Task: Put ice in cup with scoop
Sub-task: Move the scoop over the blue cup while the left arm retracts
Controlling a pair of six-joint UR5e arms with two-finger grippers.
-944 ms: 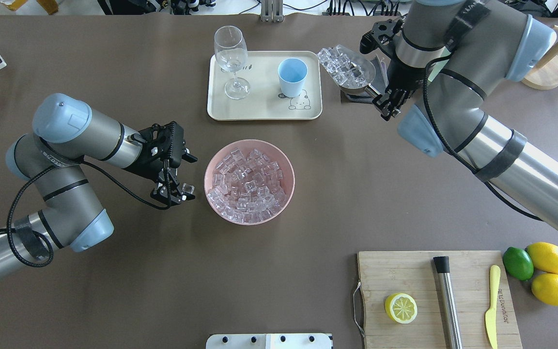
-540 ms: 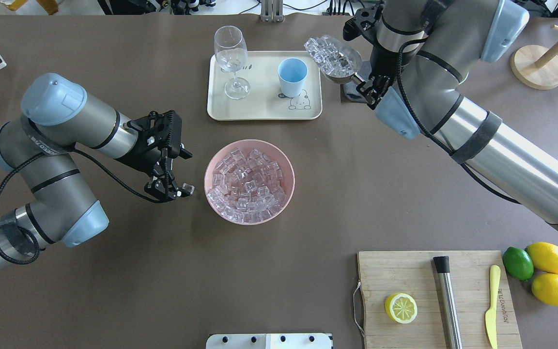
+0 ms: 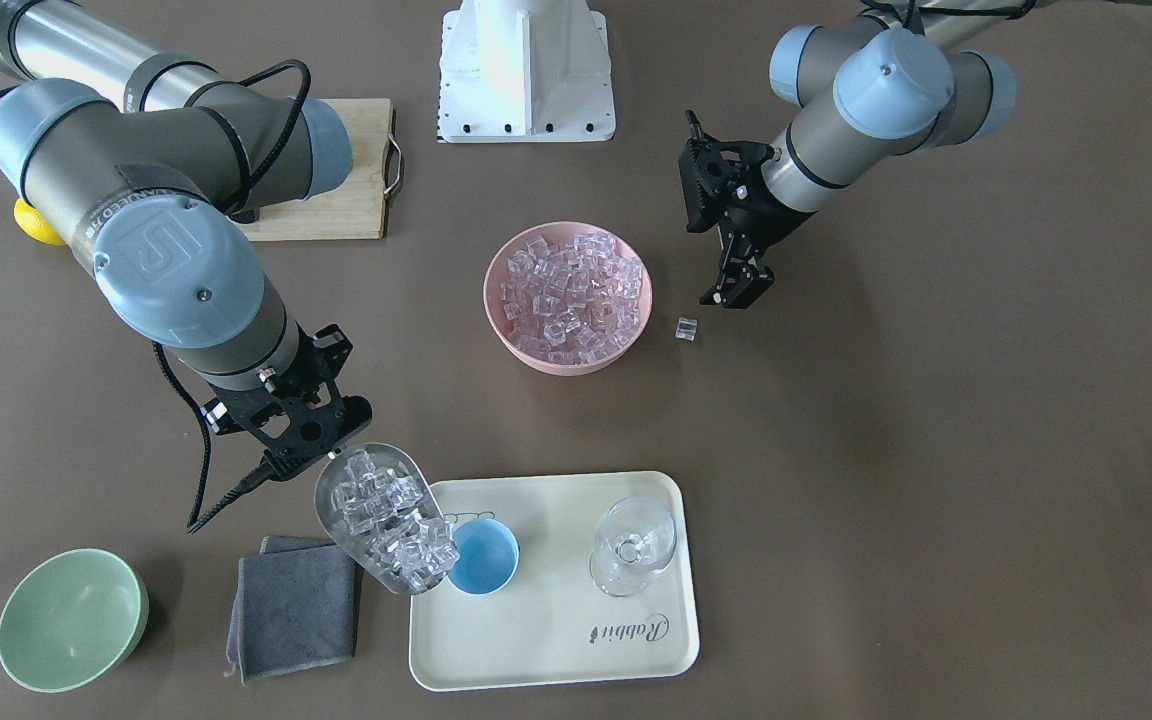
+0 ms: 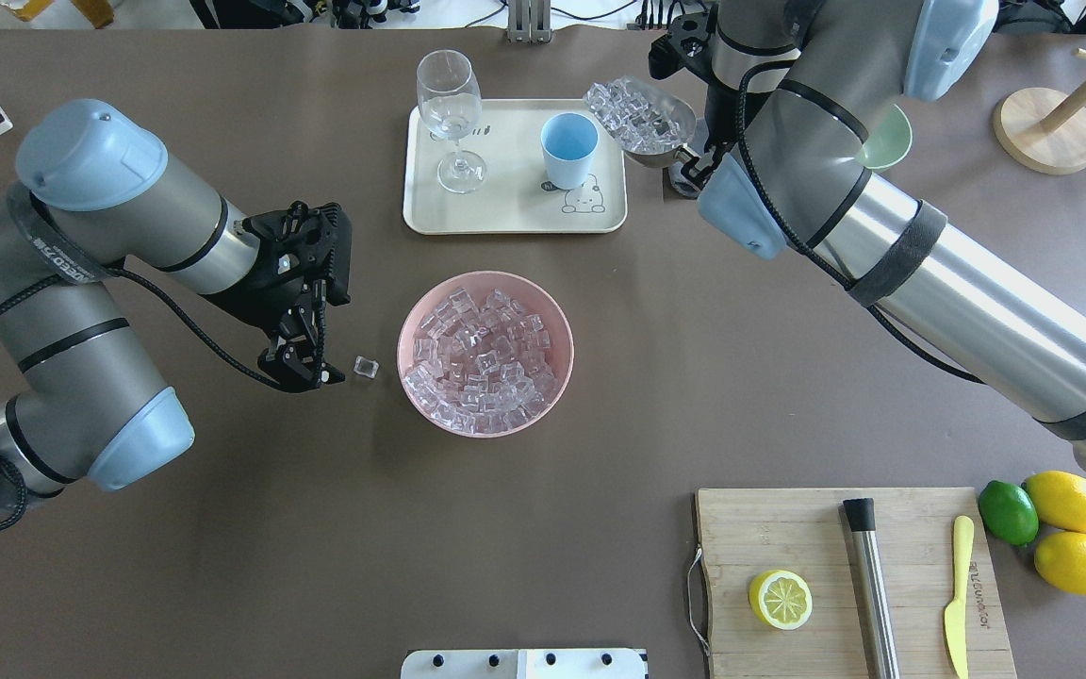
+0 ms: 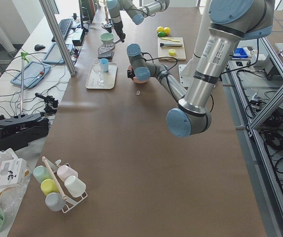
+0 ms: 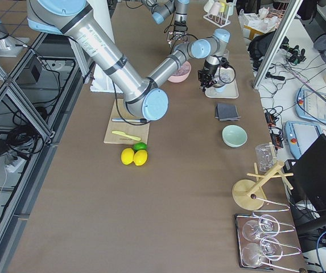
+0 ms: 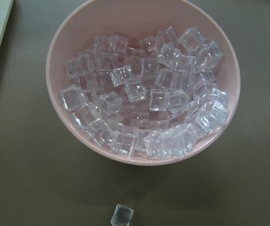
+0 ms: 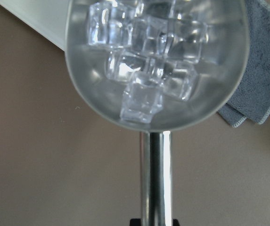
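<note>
Right hand (image 3: 321,452) clamped on the handle of the scoop (image 3: 338,515), ice (image 3: 391,525) heaped inside. Its long axis points at the cup (image 3: 481,558), lip just beside the rim, by the right edge of the tray (image 3: 556,640).

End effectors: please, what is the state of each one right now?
Left end effector: open, holding nothing.
Right end effector: closed on the scoop, which carries ice.

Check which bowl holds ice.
The pink bowl, mid-table, is heaped with ice; the pale green bowl beside the grey cloth is empty.
</note>
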